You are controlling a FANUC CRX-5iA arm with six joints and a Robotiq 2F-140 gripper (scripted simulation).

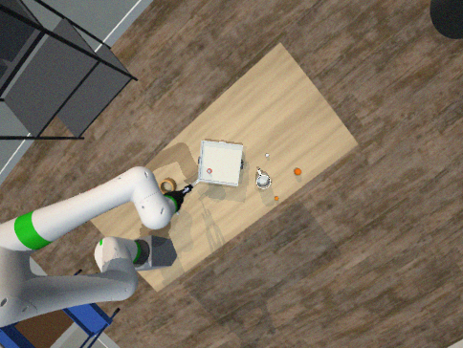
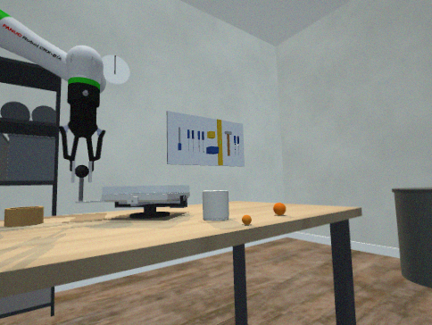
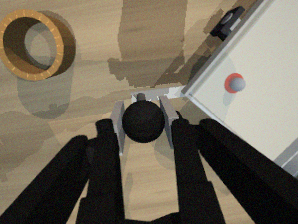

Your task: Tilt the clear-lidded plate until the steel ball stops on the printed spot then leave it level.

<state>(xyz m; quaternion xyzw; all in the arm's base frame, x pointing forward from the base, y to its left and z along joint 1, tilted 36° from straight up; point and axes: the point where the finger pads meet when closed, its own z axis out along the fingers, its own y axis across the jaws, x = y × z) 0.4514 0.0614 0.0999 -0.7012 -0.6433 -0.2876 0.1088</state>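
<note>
Red lettering on the white arm (image 2: 36,46), upper left of the exterior view, starts "FANUC Robot CRX"; the rest is too small to read. The gripper (image 3: 144,124) is clamped on the black knob (image 3: 143,122) of the plate's handle, and the clear-lidded plate (image 1: 220,163) sits mid-table on a dark pedestal (image 2: 150,212), with the steel ball (image 3: 237,83) over the red spot (image 3: 230,82) near its corner. A tape roll (image 3: 31,45) lies upper left in the wrist view; right of the plate stand a white mug (image 2: 215,204) and two orange balls (image 2: 279,208), apart from it.
</note>
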